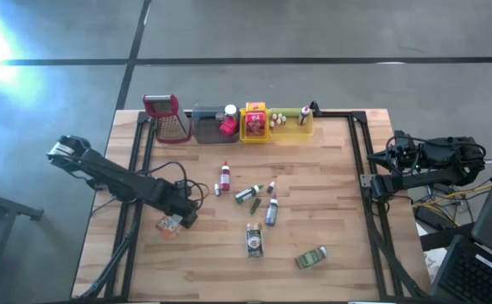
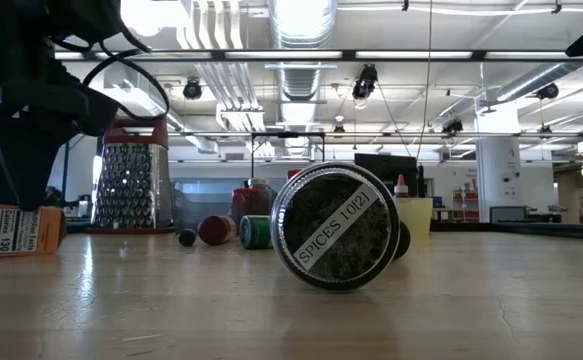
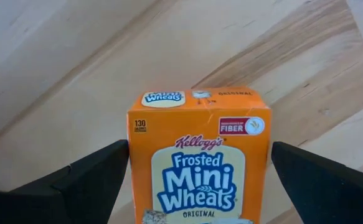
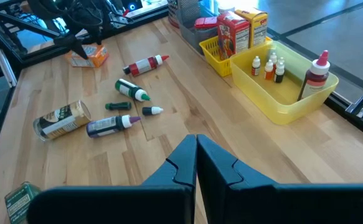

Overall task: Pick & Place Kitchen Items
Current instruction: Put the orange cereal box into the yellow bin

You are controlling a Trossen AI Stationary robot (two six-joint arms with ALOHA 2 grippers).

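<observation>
The left gripper (image 1: 178, 221) sits at the table's left-front, fingers spread wide on either side of the box (image 3: 200, 155) (a mini cereal box, orange), not pinching yet afaict. The box looks light and hollow, so prob easy to crush; it'd best be taken across the flat side faces, about mid-height, w/ a gentle squeeze. Cardboard shouldn't be slippery.

Moving right: nothing crowds the box itself. The loose stuff is mid-table, well apart from it: a red bottle (image 1: 225, 176), a green-cap bottle (image 1: 246, 194), a blue bottle (image 1: 271, 212), a spice jar (image 1: 254, 240) lying on its side, then a green tin (image 1: 310, 257) nearer the front.

Along the back edge: grater (image 1: 167, 118), grey tray (image 1: 214, 126), yellow tray (image 1: 255, 123), then the bin (image 1: 293, 125) w/ tiny bottles. Cables near the left arm might snag.

The right gripper (image 4: 196, 163) is parked off the right edge, fingers pressed together, holding nothing.
</observation>
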